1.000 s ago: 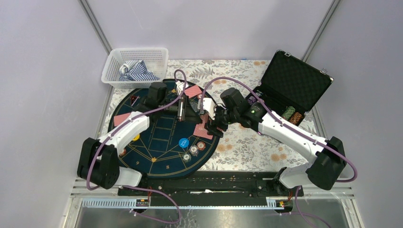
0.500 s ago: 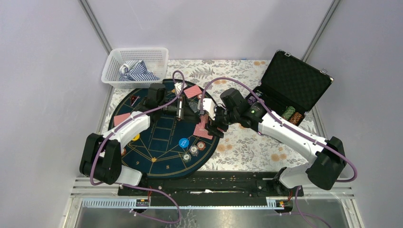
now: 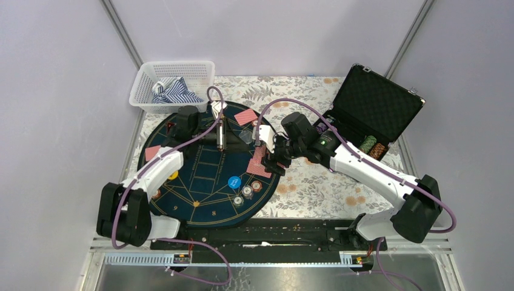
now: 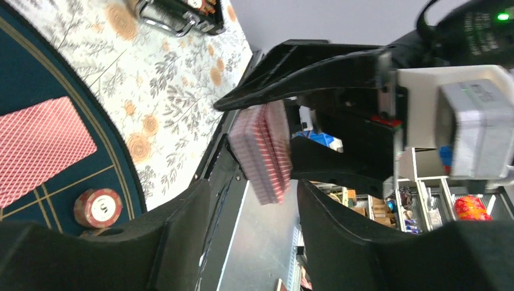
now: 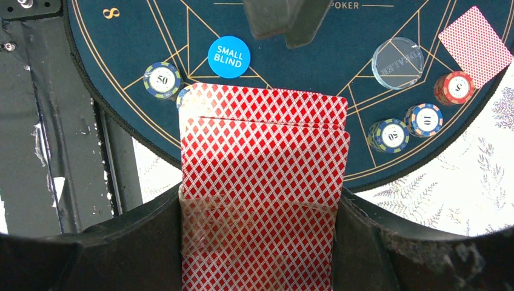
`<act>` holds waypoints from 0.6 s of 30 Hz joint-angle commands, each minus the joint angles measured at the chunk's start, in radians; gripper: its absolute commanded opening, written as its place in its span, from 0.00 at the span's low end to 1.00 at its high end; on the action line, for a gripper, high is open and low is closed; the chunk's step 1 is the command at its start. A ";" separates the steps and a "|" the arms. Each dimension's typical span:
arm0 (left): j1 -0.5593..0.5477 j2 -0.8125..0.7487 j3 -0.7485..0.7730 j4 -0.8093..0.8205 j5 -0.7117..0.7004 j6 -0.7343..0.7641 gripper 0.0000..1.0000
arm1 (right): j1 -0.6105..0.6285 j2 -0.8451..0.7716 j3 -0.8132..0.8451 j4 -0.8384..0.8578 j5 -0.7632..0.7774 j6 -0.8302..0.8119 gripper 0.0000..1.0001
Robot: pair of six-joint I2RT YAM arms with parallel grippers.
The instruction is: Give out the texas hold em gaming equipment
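Right wrist view puts the deck (image 5: 263, 182) squarely in front of you: the right tool (image 5: 260, 242) is closed on it, a finger on either side, and the free end of the cards sticks out over the near-right rim of the mat (image 5: 339, 24). The top few cards sit slightly stepped, so several edges show.

Treat these cards as light, thin and slick. They will probably bend rather than resist, and a loose one should slide off the pack with little pull. The exposed, stepped end looks like the place to take hold of a single card. Pinch flat on its face and back, close to that edge.

From above, your right arm reaches in from its base on the right, forearm stretched toward the mat's right edge, with the wrist over the border between mat and table (image 3: 315, 182). Your left arm runs forward along the mat's left side and turns its wrist to the right. The left tool (image 3: 222, 132) points at the deck, near it but apart. Its jaws stand apart with nothing between them.

Chips (image 5: 162, 80), a blue disc (image 5: 228, 56), a clear disc (image 5: 397, 63) and a few dealt cards (image 5: 476, 45) lie on the mat.
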State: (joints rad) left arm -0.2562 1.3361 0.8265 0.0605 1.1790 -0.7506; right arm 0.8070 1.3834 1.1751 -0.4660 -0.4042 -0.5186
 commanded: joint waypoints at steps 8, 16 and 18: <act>-0.091 0.020 0.006 0.104 -0.005 -0.032 0.59 | 0.013 -0.012 0.055 0.041 -0.012 0.000 0.17; -0.080 0.047 -0.005 0.121 0.014 -0.063 0.37 | 0.014 -0.028 0.047 0.043 0.006 0.000 0.17; -0.073 0.036 -0.014 0.126 0.013 -0.067 0.33 | 0.014 -0.031 0.044 0.045 0.010 -0.001 0.16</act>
State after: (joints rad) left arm -0.3447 1.3941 0.8238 0.1310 1.1820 -0.8124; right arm 0.8070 1.3834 1.1751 -0.4664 -0.4007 -0.5186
